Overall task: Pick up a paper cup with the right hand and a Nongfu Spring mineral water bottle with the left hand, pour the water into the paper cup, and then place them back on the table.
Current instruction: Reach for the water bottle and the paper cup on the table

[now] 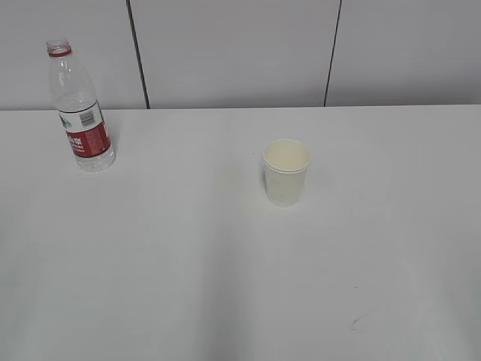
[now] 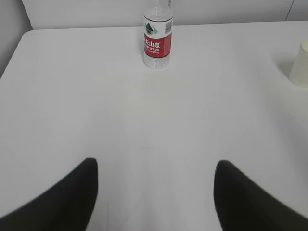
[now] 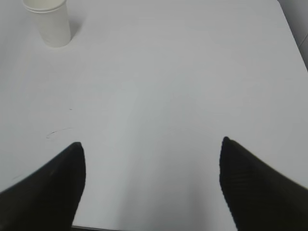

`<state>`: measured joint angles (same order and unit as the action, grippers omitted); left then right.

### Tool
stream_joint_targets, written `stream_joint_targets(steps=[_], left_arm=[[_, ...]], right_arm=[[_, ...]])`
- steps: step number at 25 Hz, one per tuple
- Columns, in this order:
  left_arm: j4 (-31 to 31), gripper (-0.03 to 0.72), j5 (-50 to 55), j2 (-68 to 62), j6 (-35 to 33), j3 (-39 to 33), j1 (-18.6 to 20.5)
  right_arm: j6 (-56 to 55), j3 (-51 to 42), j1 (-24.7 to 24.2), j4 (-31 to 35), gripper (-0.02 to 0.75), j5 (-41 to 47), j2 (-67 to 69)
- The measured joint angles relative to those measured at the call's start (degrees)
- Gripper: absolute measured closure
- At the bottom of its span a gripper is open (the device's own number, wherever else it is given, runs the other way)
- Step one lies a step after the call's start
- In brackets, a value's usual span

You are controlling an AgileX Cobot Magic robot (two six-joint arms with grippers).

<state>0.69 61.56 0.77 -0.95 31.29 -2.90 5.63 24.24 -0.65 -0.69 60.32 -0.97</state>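
White bench (image 1: 225, 286) fills my exterior view, with a small dark scuff (image 1: 355, 324) near its right front. The Nongfu Spring mineral water bottle (image 1: 80, 109) stands upright at the far left, uncapped, red neck ring showing. The paper cup (image 1: 286, 172) sits upright near the middle, a little right, well apart from the bottle. Through the left wrist camera I see the left end effector (image 2: 154, 192) partly open, holding nothing, bottle far ahead. The right end effector (image 3: 151, 183) is wide open and holding nothing, cup at far left.
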Motion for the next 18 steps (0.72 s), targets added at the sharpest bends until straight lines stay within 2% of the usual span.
stream_joint_targets(steps=[18], left_arm=[[0.0,0.232,0.0,0.0,0.0,0.0,0.0]], right_arm=[[-0.1,0.5,0.0,0.1,0.099,0.0,0.0]])
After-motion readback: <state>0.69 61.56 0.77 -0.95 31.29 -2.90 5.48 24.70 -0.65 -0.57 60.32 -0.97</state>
